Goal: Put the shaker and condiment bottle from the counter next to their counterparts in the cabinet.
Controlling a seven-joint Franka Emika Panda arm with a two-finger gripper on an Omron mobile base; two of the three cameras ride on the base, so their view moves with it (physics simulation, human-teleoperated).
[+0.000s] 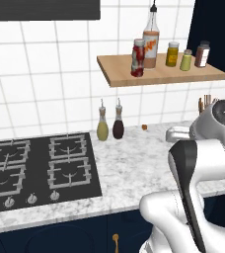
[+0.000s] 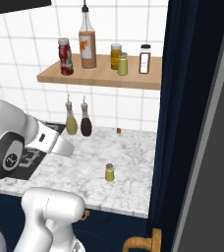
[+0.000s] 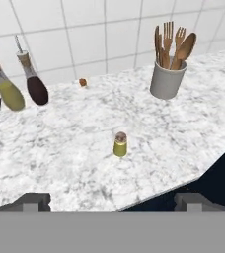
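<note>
The red bottle (image 1: 137, 58) already stands on the shelf (image 1: 159, 75) at nine o'clock of its tall partner (image 1: 151, 41), while the shaker (image 3: 120, 144) waits on the counter (image 3: 75, 148) dead ahead of the spread gripper (image 3: 112, 201), probably lined up for grabbing.

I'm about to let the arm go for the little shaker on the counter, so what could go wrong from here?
1. The shaker is tiny and stands alone on the marble counter; wide-open jaws closing off-centre could tip it over.
2. The shelf is already crowded: the matching shaker sits between the amber jar and the dark jar, so placing beside it may knock a neighbour.
3. The shaker stands fairly near the counter's front edge, so a nudge might send it off.
</note>
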